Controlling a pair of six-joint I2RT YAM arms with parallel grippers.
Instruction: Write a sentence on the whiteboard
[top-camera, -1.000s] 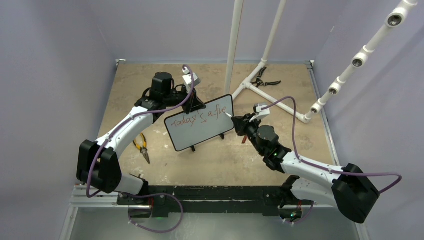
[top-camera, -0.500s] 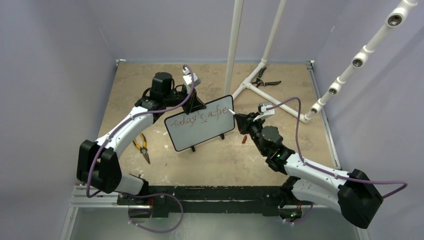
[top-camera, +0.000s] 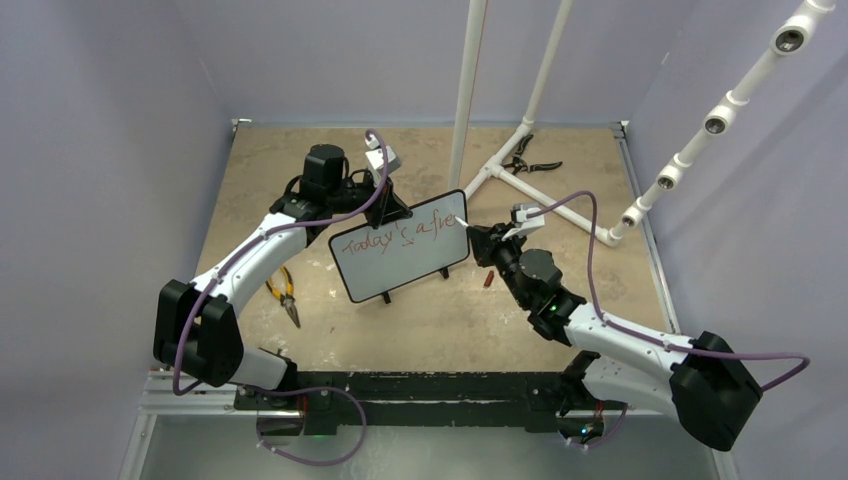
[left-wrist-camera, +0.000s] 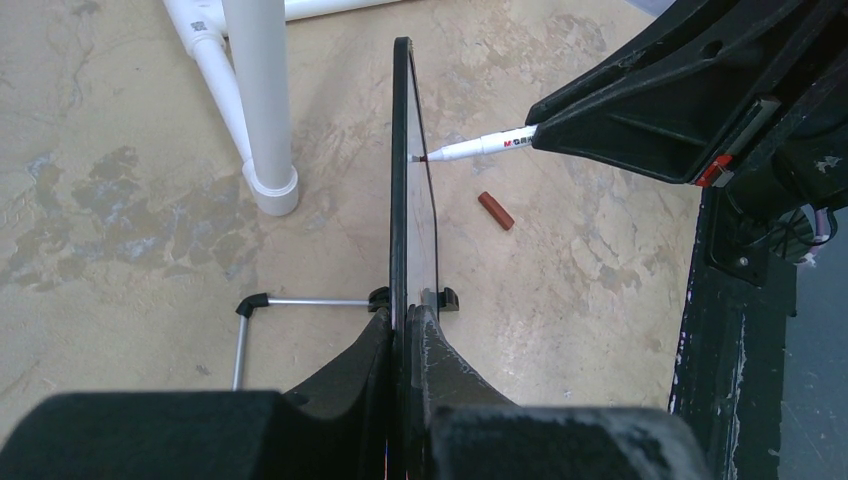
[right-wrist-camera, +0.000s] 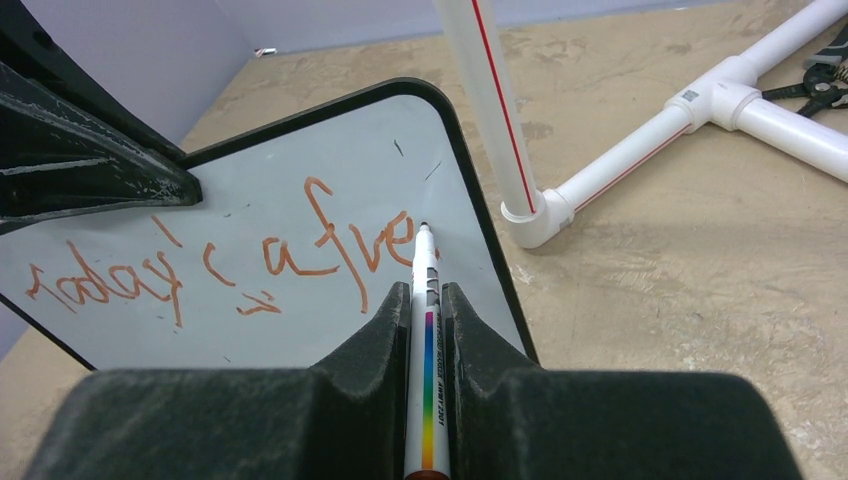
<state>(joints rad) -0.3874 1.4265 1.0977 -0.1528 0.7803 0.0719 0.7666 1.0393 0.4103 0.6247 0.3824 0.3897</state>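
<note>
Ahead of my right gripper, the marker I squeeze tight has crept past the "e"; the sentence on the whiteboard needs "s" next, I think.

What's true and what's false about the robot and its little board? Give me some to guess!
1. The right tool holds a marker. True.
2. The writing on the whiteboard is blue. False: it is red.
3. The left tool grips the whiteboard's edge. True.
4. The marker's tip hangs far from the whiteboard. False: the tip touches the board's face.
</note>
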